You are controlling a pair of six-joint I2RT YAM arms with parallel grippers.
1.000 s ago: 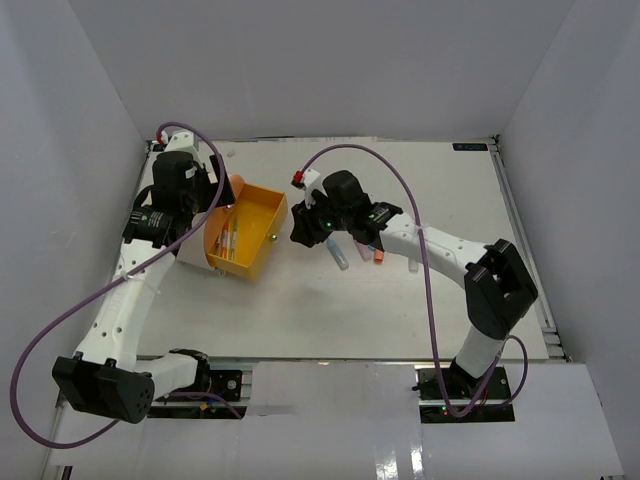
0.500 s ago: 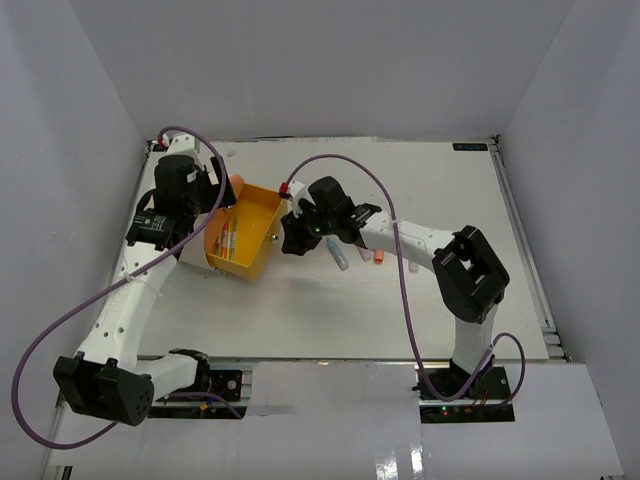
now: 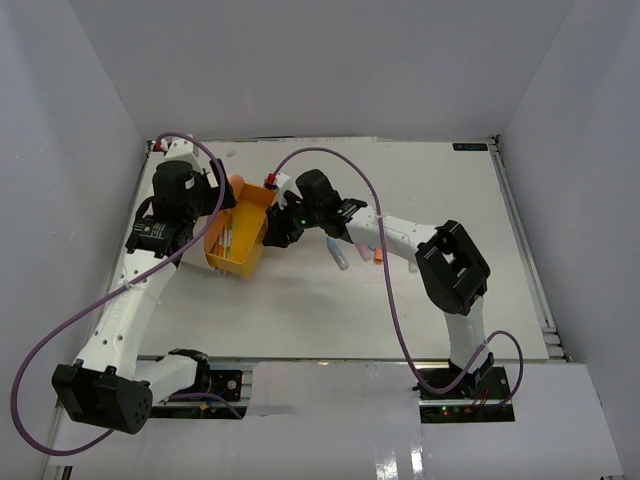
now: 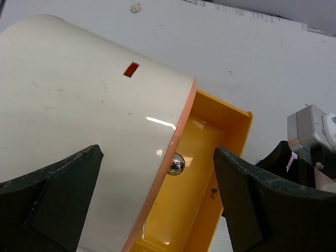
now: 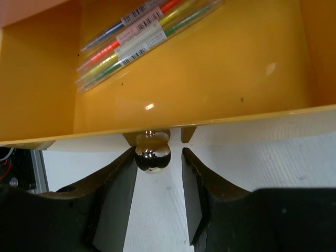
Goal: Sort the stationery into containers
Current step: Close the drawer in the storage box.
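Right gripper (image 5: 156,157) has pushed the drawer (image 3: 243,238) partway in; jaws straddle its knob (image 5: 153,154), contact unclear, cylinder (image 4: 79,136) directly beyond.

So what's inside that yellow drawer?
Inside the yellow drawer lie several thin pens with barcode labels, bunched toward one corner. The rest of its floor in the right wrist view is bare; the part under the cream cylinder is hidden.

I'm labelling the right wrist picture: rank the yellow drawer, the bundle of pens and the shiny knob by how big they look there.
1. yellow drawer, fills most of the view
2. bundle of pens
3. shiny knob, though nearest the camera
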